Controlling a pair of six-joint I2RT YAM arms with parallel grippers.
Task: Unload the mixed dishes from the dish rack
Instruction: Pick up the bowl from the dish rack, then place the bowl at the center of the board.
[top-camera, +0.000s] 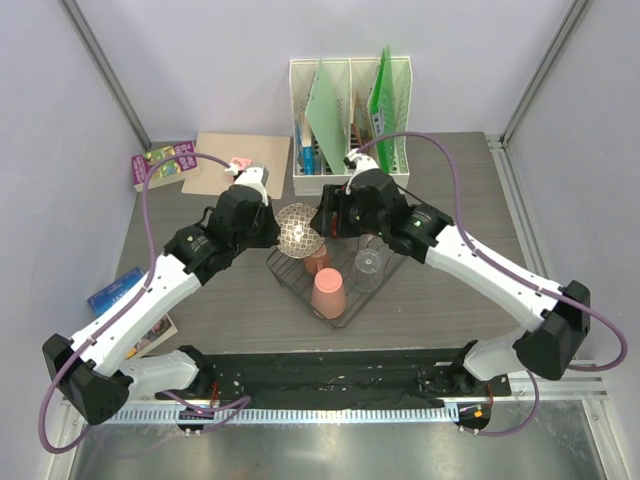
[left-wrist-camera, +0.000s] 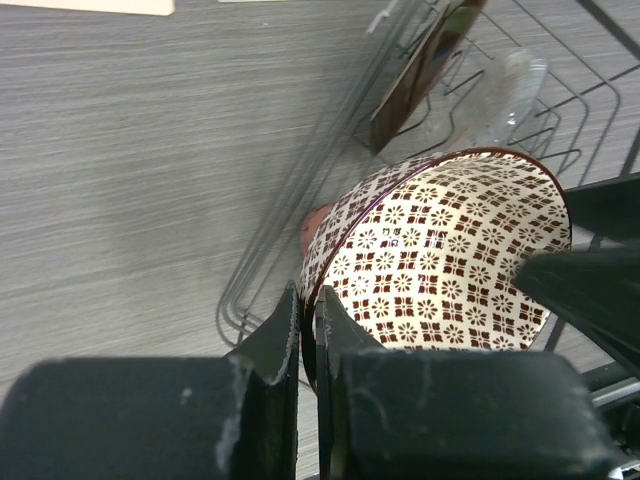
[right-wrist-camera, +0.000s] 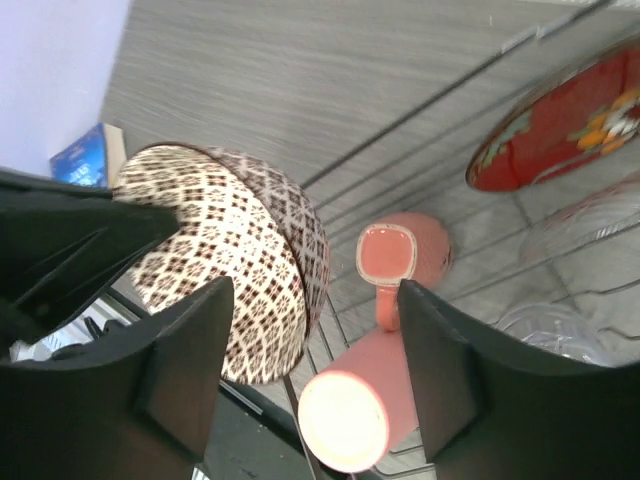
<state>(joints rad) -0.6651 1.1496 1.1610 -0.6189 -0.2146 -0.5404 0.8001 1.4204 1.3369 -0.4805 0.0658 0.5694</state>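
You're looking at a bowl (left-wrist-camera: 440, 260) covered in a cream and dark-brown flower lattice, inside and out. Big cup (top-camera: 329, 293) and small cup (right-wrist-camera: 400, 255) are both salmon pink. Plate (right-wrist-camera: 560, 130) is glossy red with orange flowers. Rack (top-camera: 292, 278) is black wire, glasses are clear, bench (top-camera: 230, 300) is grey woodgrain.

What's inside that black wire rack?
A large pink cup, a small pink cup, two clear glasses and a red plate. The patterned bowl held over the rack hides one corner.
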